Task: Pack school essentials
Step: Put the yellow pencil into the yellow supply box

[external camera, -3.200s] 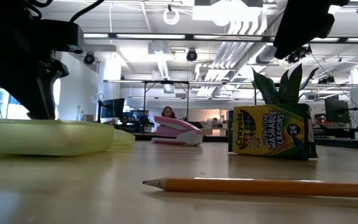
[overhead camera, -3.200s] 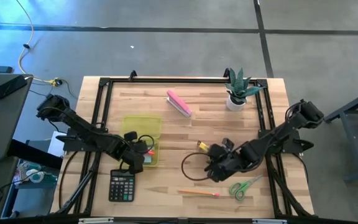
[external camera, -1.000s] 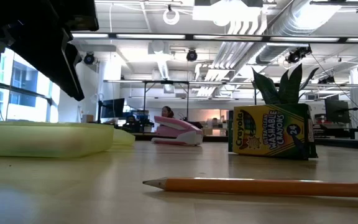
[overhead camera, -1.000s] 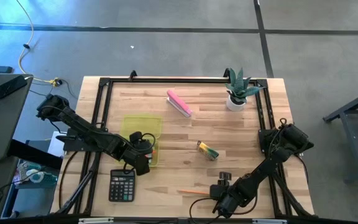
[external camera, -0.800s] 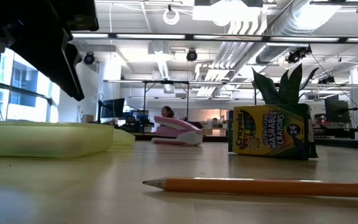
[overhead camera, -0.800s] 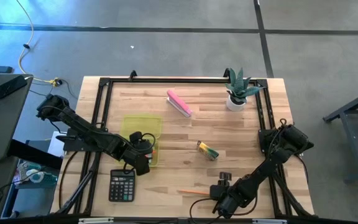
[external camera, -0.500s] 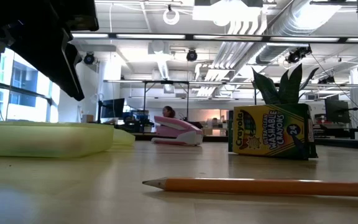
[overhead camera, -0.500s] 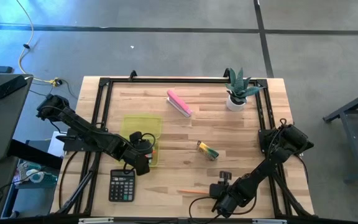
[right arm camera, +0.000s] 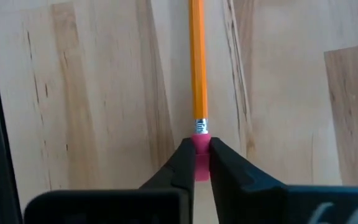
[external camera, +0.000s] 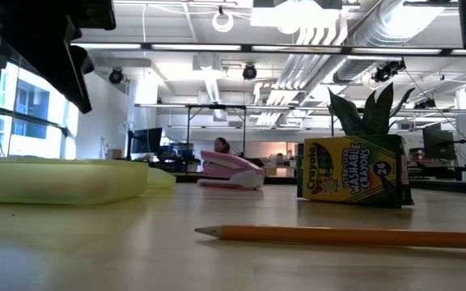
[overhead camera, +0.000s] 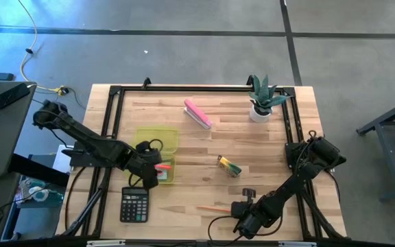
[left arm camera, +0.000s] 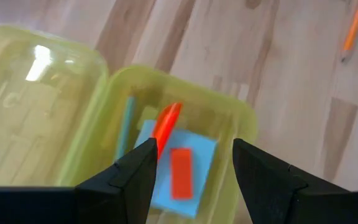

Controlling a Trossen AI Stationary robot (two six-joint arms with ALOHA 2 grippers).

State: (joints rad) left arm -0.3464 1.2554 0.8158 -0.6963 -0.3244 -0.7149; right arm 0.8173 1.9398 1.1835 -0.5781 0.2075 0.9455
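The pencil (right arm camera: 197, 62) lies flat on the counter (overhead camera: 266, 147) near the front edge — the right claw (right arm camera: 196, 163) is clamped on its pink eraser end. Off to the left, the yellow-green box (left arm camera: 104, 124) sits open with a blue note pad (left arm camera: 194, 152), red eraser (left arm camera: 180, 172) and orange marker (left arm camera: 165, 124) inside — the left claw (left arm camera: 191, 174) hangs over it, fingers apart. The crayon box (external camera: 350, 171) stands mid-counter.

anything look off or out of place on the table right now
Nothing spilled or damaged. One odd thing: the right claw pinches the orange pencil only by its pink eraser tip, a thin hold. The yellow-green crayon box lies alone mid-table, outside the open translucent yellow case. The left claw is open above the case.
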